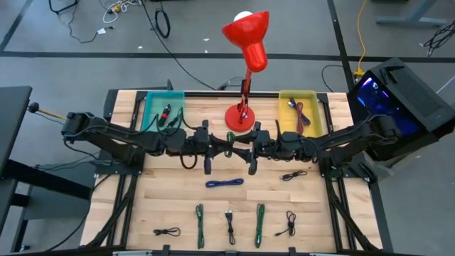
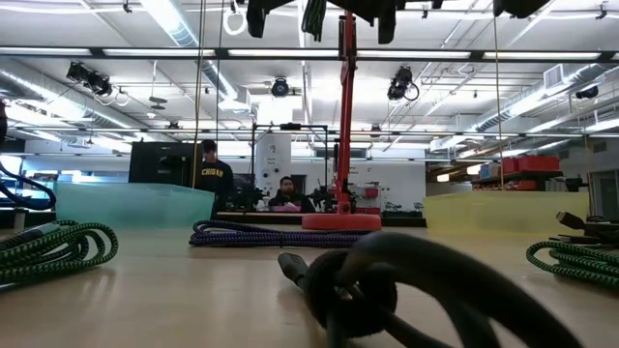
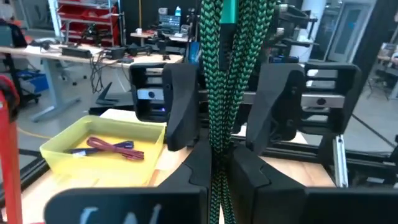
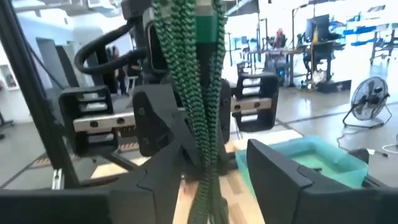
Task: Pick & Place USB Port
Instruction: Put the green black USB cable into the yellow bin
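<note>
A workshop with benches and ceiling lights lies beyond the wooden worktop (image 1: pixel 306 206). Above the worktop's middle, near the red lamp (image 1: pixel 249 43), the two grippers meet at a green cable (image 1: pixel 229 139). The left gripper (image 1: pixel 222 144) has its fingers clamped on the cable. The right gripper (image 1: pixel 239 145) has its fingers apart around the same cable.

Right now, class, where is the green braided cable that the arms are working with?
The green braided cable hangs mid-table between the left gripper and right gripper, just in front of the red lamp's base.
</note>
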`<act>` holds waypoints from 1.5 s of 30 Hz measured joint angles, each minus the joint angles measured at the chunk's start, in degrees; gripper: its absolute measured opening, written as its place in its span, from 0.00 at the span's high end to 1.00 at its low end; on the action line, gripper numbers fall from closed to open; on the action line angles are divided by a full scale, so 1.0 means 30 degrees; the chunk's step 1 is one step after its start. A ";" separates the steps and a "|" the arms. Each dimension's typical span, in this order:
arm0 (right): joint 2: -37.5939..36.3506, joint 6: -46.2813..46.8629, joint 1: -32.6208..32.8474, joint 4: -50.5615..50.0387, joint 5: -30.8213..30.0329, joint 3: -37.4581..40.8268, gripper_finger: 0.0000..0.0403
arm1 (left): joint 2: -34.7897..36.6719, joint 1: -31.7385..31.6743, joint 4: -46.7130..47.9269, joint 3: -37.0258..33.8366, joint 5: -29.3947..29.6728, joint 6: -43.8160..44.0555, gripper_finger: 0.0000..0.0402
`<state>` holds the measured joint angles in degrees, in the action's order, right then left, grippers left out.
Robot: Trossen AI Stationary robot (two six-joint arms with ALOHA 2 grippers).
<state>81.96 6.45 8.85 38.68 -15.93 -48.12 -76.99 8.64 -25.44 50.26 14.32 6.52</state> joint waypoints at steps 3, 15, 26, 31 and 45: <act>0.0054 -0.0516 0.0002 0.0804 0.0068 0.0000 0.62 | -0.0133 0.0034 0.0221 0.0000 -0.0131 0.0133 0.93; 0.0023 -0.0111 -0.0002 -0.0260 0.0020 -0.0022 0.97 | -0.0342 0.0021 0.0408 -0.0007 -0.0384 0.0622 0.80; -0.4056 0.1544 -0.0133 -1.0101 -0.6077 0.0007 0.98 | 0.0813 0.0095 0.3538 0.0051 -0.0562 0.0701 0.56; -0.6880 0.4641 -0.0492 -1.6942 -0.9092 0.0007 0.98 | 0.1706 0.0125 0.7159 0.0033 -0.0101 0.1335 0.57; -1.0144 1.2323 -0.4145 -2.9599 -1.1346 0.0007 0.98 | 0.1844 0.0200 1.3889 0.0007 0.1186 0.3103 0.61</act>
<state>51.53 43.42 -3.59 -50.12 -49.97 -48.10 -71.46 9.24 16.23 50.28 17.88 15.83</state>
